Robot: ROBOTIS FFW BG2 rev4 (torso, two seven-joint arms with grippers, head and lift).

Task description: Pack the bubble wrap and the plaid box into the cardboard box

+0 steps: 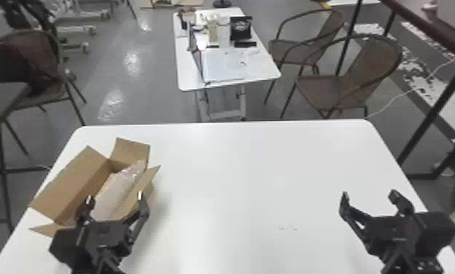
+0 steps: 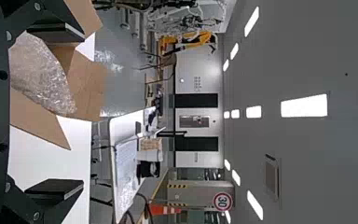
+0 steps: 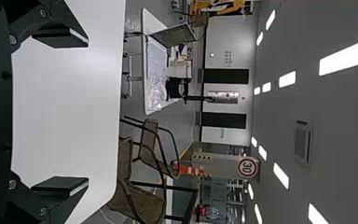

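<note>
There is one cardboard box (image 1: 70, 184) and one bubble wrap (image 1: 111, 191).

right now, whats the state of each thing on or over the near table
cardboard box: standing open at the top, flaps spread, unsealed
bubble wrap: inside the cardboard box, uncovered
left claw: open, gripping nothing
right claw: open, gripping nothing
</note>
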